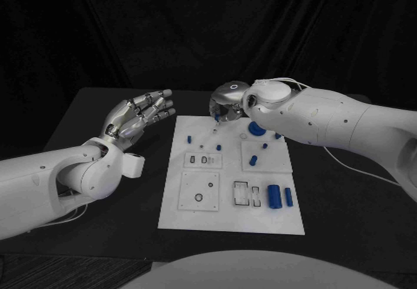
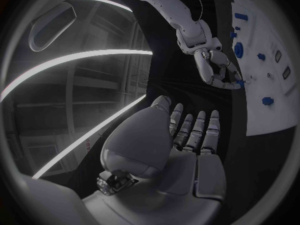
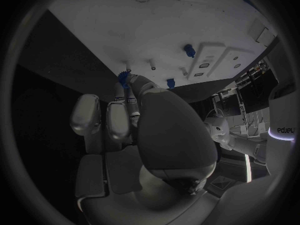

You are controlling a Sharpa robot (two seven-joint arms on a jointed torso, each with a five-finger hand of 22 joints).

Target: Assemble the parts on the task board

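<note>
A black desk (image 1: 104, 198) carries the white task board (image 1: 228, 220), which lies flat at its middle, between the left robot hand (image 1: 139, 114) and the right robot hand (image 1: 228, 103)

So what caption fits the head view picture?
Right hand pinches a small blue part over the white task board; left hand hovers open beside it.
</note>
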